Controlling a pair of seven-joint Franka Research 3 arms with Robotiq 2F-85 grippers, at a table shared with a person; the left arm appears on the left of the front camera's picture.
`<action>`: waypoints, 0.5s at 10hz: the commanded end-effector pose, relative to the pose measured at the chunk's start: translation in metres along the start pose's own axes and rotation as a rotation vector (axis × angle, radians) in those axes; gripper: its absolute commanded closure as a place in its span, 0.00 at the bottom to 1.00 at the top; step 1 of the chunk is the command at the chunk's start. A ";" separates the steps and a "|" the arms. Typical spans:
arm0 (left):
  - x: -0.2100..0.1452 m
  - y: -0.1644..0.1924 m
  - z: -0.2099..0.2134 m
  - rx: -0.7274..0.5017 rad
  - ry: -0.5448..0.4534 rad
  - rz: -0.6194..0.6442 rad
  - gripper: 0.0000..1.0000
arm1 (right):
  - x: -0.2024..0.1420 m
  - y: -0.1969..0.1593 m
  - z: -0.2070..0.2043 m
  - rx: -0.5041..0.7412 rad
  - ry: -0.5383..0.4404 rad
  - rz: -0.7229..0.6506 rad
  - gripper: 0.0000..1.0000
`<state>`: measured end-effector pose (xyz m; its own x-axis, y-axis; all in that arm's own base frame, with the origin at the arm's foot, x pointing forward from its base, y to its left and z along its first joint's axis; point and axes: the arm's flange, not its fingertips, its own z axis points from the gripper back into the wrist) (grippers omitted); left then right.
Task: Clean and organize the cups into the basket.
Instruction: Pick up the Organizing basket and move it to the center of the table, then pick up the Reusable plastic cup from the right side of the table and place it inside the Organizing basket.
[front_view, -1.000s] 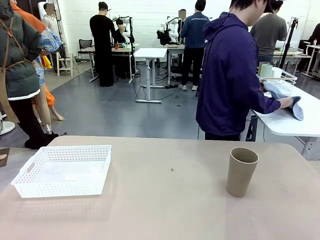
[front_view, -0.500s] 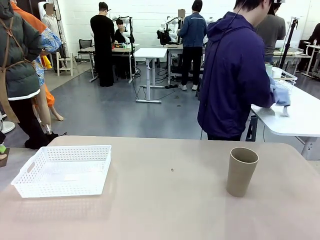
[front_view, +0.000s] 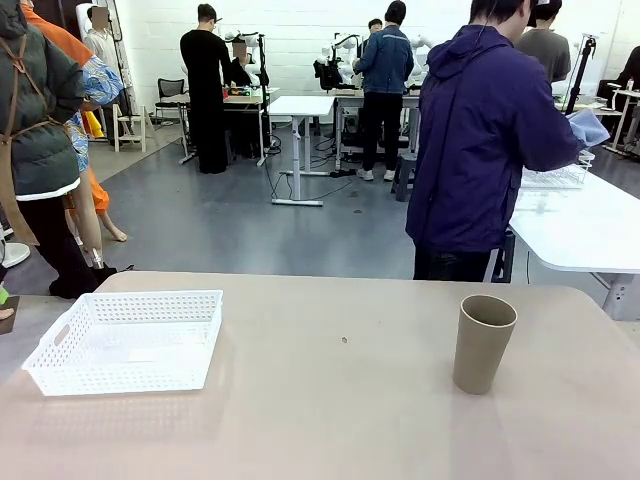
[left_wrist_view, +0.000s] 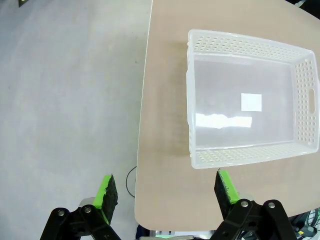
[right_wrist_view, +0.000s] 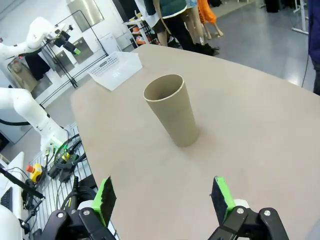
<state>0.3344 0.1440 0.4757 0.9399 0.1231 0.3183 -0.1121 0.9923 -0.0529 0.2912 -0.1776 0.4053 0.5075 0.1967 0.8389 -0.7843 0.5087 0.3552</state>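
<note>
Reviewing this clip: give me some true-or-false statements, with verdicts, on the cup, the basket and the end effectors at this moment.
1. The tan cup stands upright on the table. True.
2. A cup lies in the basket. False: the basket holds no cup.
3. The right end effector is shut on the cup. False: the right end effector is open, short of the cup.
4. The left end effector is open. True.
5. The person hands over a cup. False: the person faces another table.

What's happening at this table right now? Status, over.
Left gripper open, right gripper open, both holding nothing. Tan cup upright on table; basket empty. Nothing between them.
</note>
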 end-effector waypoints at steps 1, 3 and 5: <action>0.009 -0.005 -0.002 -0.003 -0.006 0.014 0.00 | -0.001 0.002 -0.022 0.037 -0.045 0.136 0.00; 0.018 -0.010 0.003 -0.043 -0.005 0.041 0.00 | 0.001 0.002 -0.039 0.088 -0.092 0.248 0.00; 0.021 -0.026 0.001 -0.040 -0.016 0.034 0.00 | -0.001 -0.006 -0.058 0.140 -0.123 0.339 0.00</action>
<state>0.3498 0.1287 0.4853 0.9347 0.1365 0.3282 -0.1163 0.9900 -0.0804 0.3154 -0.1428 0.3990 0.2279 0.2530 0.9402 -0.9255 0.3562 0.1285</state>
